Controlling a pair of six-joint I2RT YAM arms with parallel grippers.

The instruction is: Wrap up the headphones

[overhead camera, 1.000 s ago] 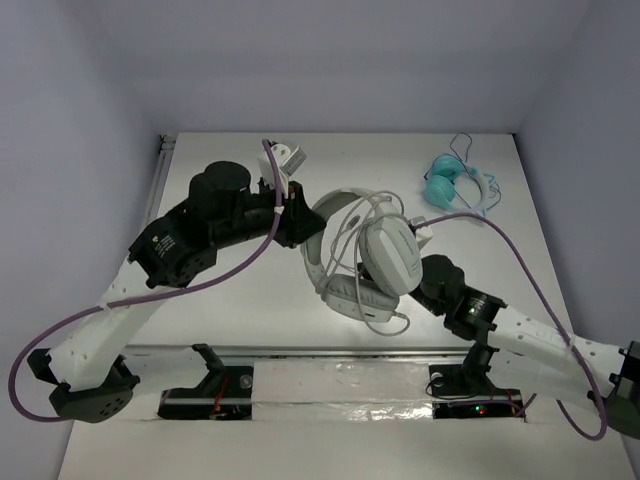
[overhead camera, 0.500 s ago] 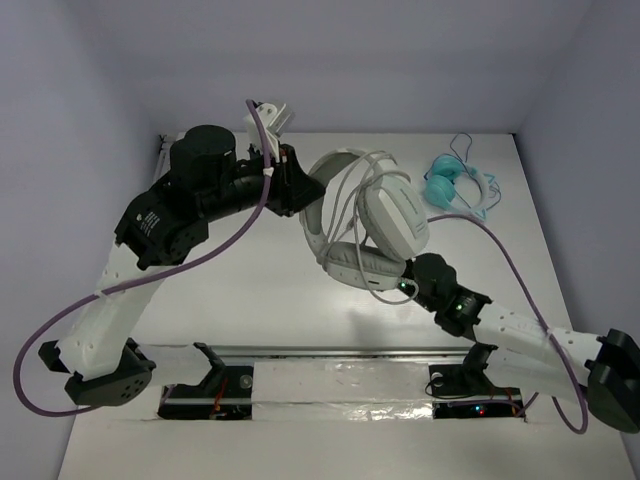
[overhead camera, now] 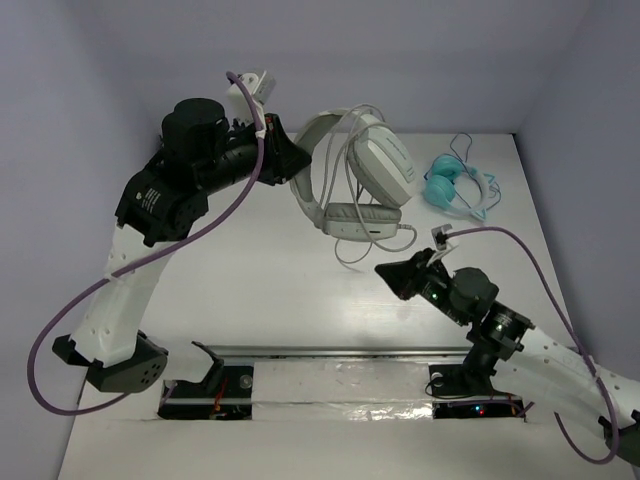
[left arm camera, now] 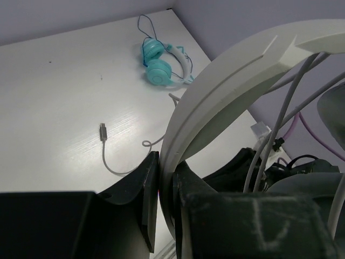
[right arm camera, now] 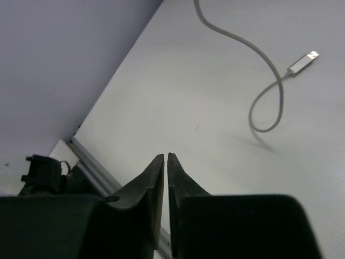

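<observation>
The white headphones [overhead camera: 372,178] hang in the air over the middle of the table. My left gripper [overhead camera: 292,166] is shut on their wide headband [left arm camera: 232,70]. In the left wrist view the fingers [left arm camera: 148,194] clamp the band edge. Grey cable strands [left arm camera: 283,116] run across the headband and ear cups. The loose cable end trails down toward the table, its plug [right arm camera: 304,60] curled up in the air; the plug also shows in the left wrist view [left arm camera: 103,131]. My right gripper [overhead camera: 392,276] is shut and empty, low over the table, in front of the headphones and apart from them [right arm camera: 166,157].
Small teal headphones [overhead camera: 452,185] with a thin blue cord lie at the back right, also in the left wrist view [left arm camera: 159,65]. A metal rail [overhead camera: 340,352] runs along the near edge. Walls close the table at the back and sides.
My left arm has raised the headphones and carried them toward the back. My right gripper has left the ear cups and is now empty.
</observation>
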